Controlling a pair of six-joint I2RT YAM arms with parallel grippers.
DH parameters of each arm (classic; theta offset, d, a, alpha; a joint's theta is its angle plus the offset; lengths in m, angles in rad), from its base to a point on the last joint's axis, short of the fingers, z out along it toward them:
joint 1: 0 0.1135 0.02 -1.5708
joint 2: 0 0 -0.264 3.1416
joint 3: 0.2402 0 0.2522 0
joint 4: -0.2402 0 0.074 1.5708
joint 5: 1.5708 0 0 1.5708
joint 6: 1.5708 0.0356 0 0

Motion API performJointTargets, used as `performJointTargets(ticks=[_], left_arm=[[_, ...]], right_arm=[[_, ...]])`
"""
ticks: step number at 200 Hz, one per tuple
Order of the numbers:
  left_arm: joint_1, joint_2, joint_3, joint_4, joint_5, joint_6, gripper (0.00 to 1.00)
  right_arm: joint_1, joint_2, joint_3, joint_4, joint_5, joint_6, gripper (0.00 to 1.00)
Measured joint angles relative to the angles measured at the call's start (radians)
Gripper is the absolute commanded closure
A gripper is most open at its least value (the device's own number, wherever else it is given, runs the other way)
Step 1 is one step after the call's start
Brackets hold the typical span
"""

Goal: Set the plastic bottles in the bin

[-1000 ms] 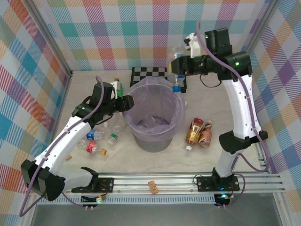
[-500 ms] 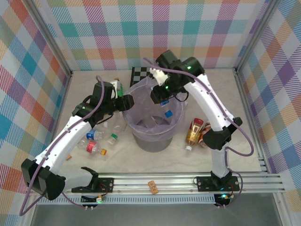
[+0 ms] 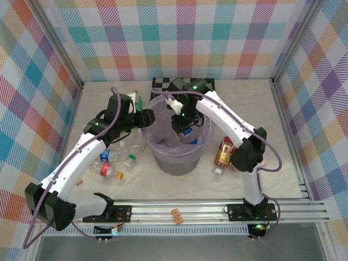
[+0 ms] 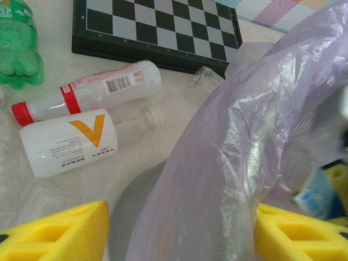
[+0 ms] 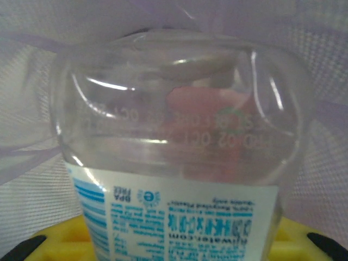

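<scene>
Tabletop bin (image 3: 173, 163): right gripper (image 3: 183, 126), bottle (image 5: 179, 163) now deeper.

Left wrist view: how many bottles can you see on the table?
3 for sure: a green bottle top left, a red-labelled bottle beside the checkerboard, and a white-labelled bottle next to it. Clear shapes nearby may be more.

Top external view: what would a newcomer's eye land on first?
The round grey bin lined with a lavender bag sits mid-table, and the right hand hangs over its mouth gripping a clear plastic bottle with a blue-and-white label. The left hand is open at the bin's left rim; a cluster of clear bottles lies left of it, two amber-brown bottles right.
</scene>
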Motion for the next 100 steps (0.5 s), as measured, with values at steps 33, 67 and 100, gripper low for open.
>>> performJointTargets(ticks=[33,67,100], left_arm=[[0.000,0.004,0.004,0.003,-0.002,0.000,0.37],[0.000,0.004,0.004,0.005,-0.008,0.000,0.37],[0.000,0.004,0.004,0.005,-0.016,0.000,0.37]], right_arm=[[0.000,-0.001,-0.119,0.092,0.010,0.010,0.70],[0.005,-0.002,-0.229,0.181,0.031,0.024,0.64],[0.006,-0.002,-0.274,0.232,0.039,0.045,0.54]])
